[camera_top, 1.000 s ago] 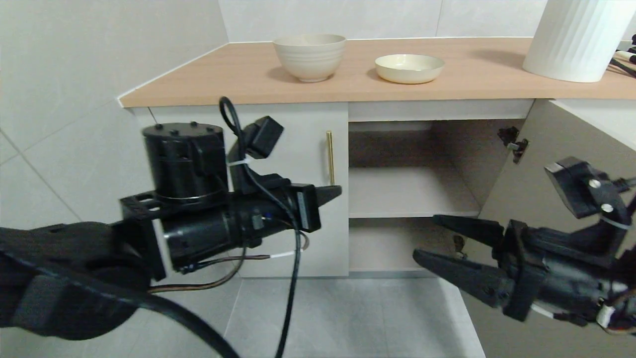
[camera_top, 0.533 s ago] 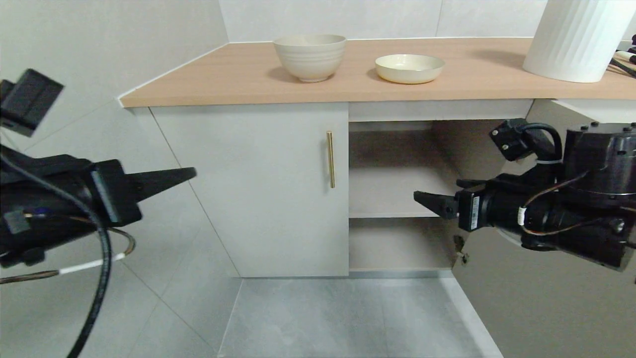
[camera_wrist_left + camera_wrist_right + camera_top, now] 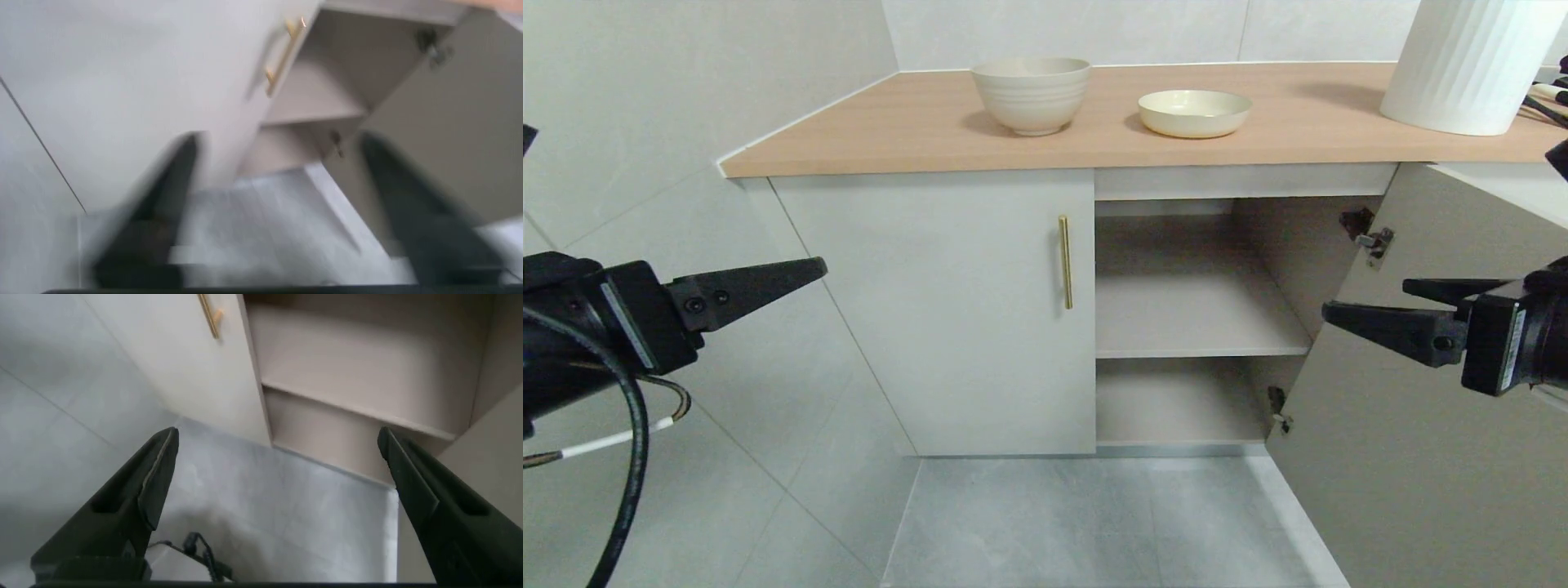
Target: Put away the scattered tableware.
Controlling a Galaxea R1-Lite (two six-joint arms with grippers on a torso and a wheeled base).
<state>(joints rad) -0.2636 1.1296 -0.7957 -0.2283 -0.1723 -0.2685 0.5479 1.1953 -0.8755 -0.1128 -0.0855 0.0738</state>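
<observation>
We list a ribbed deep bowl (image 3: 1032, 91) and a shallow cream dish (image 3: 1194, 112), near each other on the wooden countertop (image 3: 890, 135), above a cabinet (image 3: 931, 327) with its right door (image 3: 1405, 490) open. Left gripper (image 3: 279, 139): fingers wide apart, holding nothing. Right gripper (image 3: 276, 437): likewise spread and empty, beside the open shelves (image 3: 1192, 314).
</observation>
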